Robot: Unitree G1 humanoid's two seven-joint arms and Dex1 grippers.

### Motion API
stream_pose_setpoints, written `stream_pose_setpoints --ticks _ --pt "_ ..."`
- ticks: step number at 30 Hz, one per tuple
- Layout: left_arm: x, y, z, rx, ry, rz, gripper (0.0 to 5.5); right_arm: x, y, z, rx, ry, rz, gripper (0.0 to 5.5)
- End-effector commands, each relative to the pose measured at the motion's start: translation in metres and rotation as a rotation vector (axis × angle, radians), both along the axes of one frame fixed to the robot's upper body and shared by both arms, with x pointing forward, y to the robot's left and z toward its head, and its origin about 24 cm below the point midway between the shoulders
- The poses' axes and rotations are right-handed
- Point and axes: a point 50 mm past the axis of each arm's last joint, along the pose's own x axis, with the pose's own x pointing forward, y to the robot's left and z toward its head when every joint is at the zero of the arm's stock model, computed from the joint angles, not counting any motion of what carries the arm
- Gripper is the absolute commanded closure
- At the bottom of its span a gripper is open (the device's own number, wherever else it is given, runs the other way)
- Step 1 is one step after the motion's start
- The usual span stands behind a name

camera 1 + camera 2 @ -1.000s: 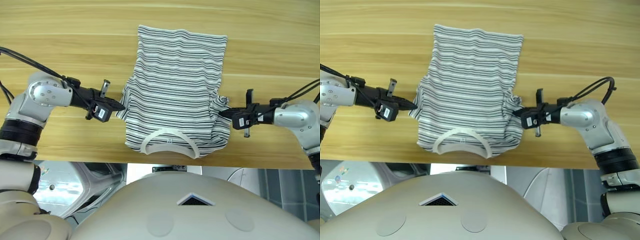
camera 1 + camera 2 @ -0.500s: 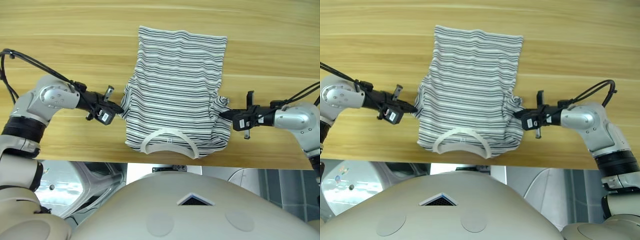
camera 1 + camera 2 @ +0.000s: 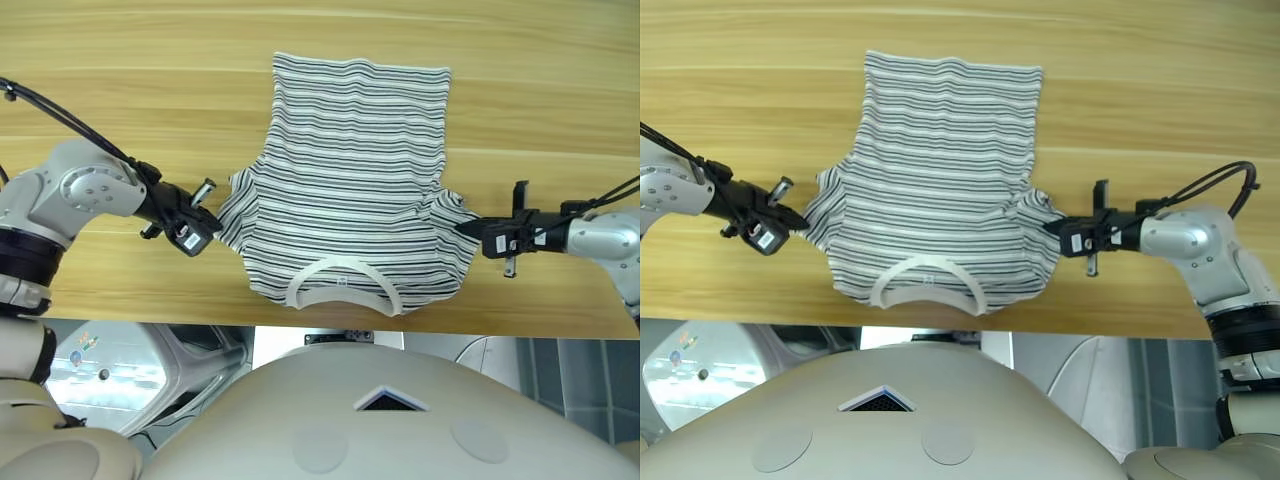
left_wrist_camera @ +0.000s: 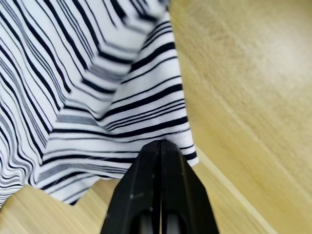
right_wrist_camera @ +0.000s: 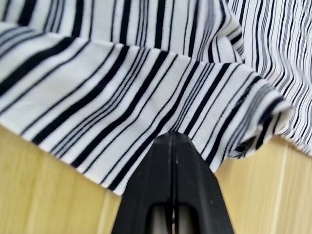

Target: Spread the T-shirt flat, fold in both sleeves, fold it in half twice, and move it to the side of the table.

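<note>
- Left eye view: the striped T-shirt (image 3: 350, 160) lies on the wooden table (image 3: 120, 90), with its collar (image 3: 342, 285) nearest the robot. The left gripper (image 3: 214, 222) is out to the collar's left, clamped on the left sleeve (image 3: 235, 205). The right gripper (image 3: 464, 228) is out to the collar's right, clamped on the right sleeve (image 3: 450, 210).
- Right eye view: same layout. The cloth between the collar and the right sleeve looks rumpled.
  - Risk: an uneven outward pull could drag the whole body sideways, or slide the collar over the table's near edge.
- Left wrist view: this resolves the grip, which the head views leave too small to judge. The jaws are pressed together on the very hem of the sleeve, so the bite is shallow.
  - Risk: the hem slips free under tension.
- Right wrist view: the jaws are also closed on the hem, and a curled fold sits just beside the pinch.
  - Risk: the curl gets flattened in as a crease.
  - Neither wrist view gives the collar's position, so alignment has to be checked from the head views.
</note>
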Motion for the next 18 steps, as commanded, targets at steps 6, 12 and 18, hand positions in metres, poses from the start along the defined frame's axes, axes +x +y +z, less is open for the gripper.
stream_pose_setpoints --ticks 6,12,18 --pt "0.007 -0.003 0.009 -0.029 -0.049 0.032 5.49 -0.003 -0.025 0.008 -0.053 0.011 -0.072 5.5" --pt "0.005 -0.002 0.001 -0.042 -0.044 0.042 5.49 -0.011 -0.009 0.027 0.087 0.011 -0.002 5.5" --pt "0.006 0.001 -0.003 -0.058 -0.05 0.063 5.49 -0.012 0.003 0.047 0.205 -0.019 0.027 5.5"
